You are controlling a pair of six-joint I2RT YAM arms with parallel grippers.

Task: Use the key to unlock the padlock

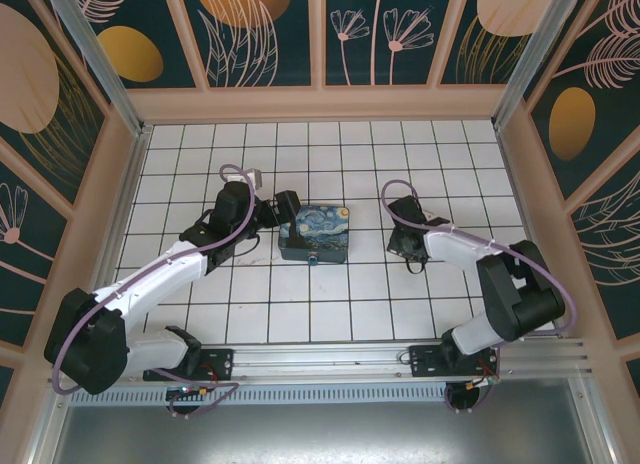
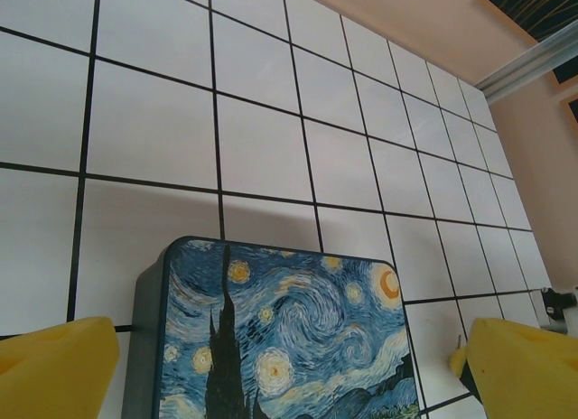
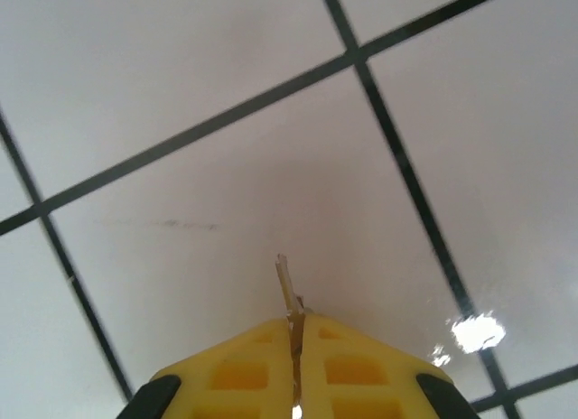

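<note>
My left gripper (image 2: 289,369) spread wide, hanging over left end of starry-night box (image 1: 318,232); can't tell if touching it. Box lies flat mid-table on white tiled floor (image 1: 250,304). Padlock (image 1: 313,259) small, against middle of box's near wall; detail too small to read. My right gripper (image 3: 295,333) right of box, apart from it, pointing down over tile. Its jaws pinched tight on key (image 3: 287,288), thin metal blade sticking out past fingertips, just above floor.
</note>
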